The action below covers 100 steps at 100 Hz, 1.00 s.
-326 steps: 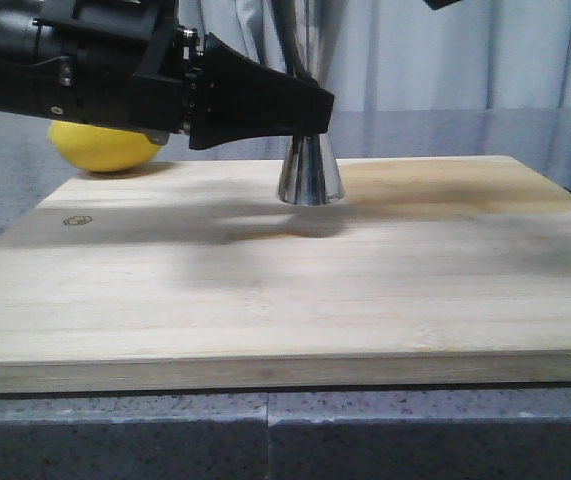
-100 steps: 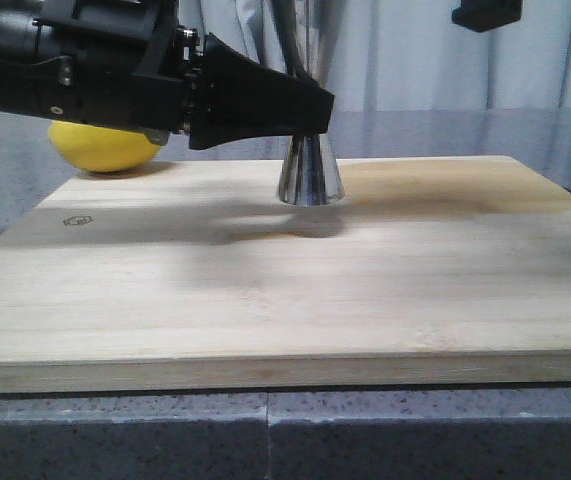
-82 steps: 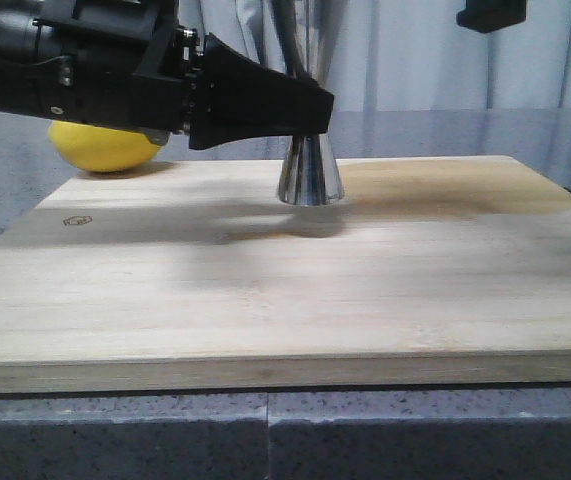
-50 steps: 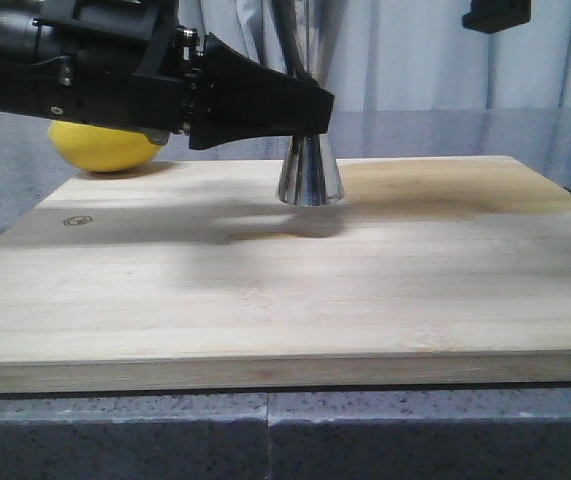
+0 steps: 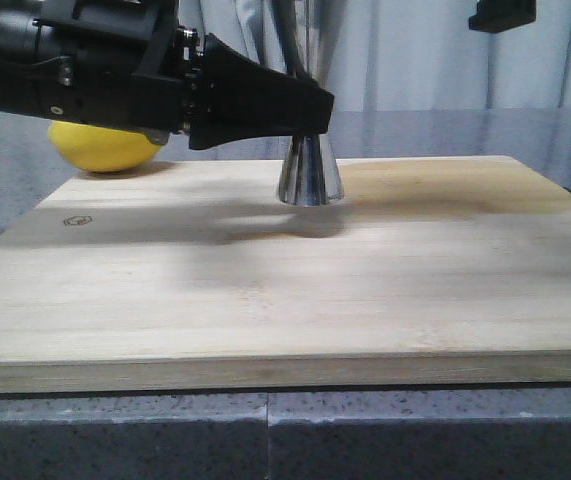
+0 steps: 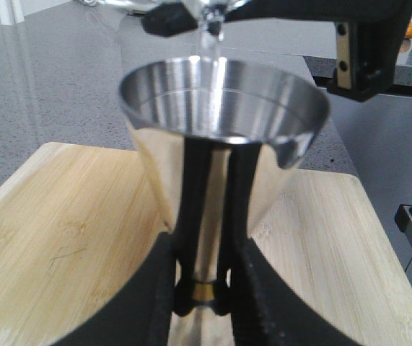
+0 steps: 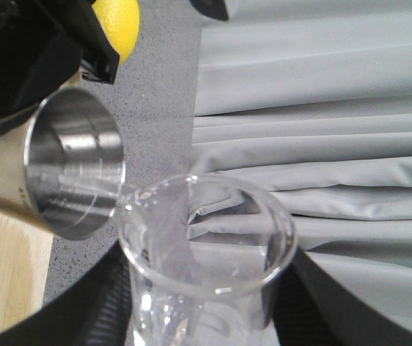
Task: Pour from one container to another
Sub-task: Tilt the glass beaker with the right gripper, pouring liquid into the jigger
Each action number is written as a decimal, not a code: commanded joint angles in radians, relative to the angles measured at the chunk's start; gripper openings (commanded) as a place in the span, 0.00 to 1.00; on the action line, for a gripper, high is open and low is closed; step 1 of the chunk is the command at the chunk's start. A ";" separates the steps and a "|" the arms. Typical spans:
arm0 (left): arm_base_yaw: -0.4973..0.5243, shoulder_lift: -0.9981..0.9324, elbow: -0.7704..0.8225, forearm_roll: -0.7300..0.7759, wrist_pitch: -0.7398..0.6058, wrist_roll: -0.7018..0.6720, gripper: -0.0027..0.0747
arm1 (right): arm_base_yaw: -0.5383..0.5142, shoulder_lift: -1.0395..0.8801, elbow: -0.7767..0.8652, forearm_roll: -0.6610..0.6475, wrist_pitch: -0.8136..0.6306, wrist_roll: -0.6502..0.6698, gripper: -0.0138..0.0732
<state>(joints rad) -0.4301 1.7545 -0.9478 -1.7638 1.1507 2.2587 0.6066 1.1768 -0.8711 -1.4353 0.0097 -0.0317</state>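
Right wrist view: right gripper (image 7: 198, 317) clamps the tilted glass beaker (image 7: 206, 249), lip over the jigger (image 7: 72, 173) gripped by the left gripper (image 6: 204, 288); pour slowly.

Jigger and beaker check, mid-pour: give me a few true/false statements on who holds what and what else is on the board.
1. The left gripper clamps the jigger at its narrow waist. True.
2. The jigger lies on its side. False: it stands upright on the wooden board.
3. The right gripper holds the glass beaker, its lip at the jigger's rim. True.
4. A lemon sits inside the jigger. False: it rests beyond the board's far left corner.
5. The beaker stands on the board. False: it is held tilted above the jigger.
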 commanded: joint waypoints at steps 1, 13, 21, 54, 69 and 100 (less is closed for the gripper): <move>-0.011 -0.040 -0.029 -0.060 0.118 -0.007 0.04 | 0.001 -0.030 -0.038 -0.021 -0.010 -0.001 0.38; -0.011 -0.040 -0.029 -0.060 0.118 -0.007 0.04 | 0.001 -0.030 -0.038 -0.027 -0.010 -0.001 0.38; -0.011 -0.040 -0.029 -0.060 0.118 -0.007 0.04 | 0.001 -0.030 -0.038 -0.033 -0.010 -0.001 0.38; -0.011 -0.040 -0.029 -0.060 0.118 -0.007 0.04 | 0.001 -0.030 -0.038 -0.069 -0.010 -0.001 0.38; -0.011 -0.040 -0.029 -0.060 0.118 -0.007 0.04 | 0.001 -0.030 -0.038 -0.078 -0.010 -0.001 0.38; -0.011 -0.040 -0.029 -0.060 0.118 -0.007 0.04 | 0.001 -0.030 -0.038 -0.111 -0.010 -0.001 0.38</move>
<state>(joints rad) -0.4301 1.7545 -0.9478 -1.7615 1.1507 2.2587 0.6066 1.1768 -0.8711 -1.5314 0.0059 -0.0317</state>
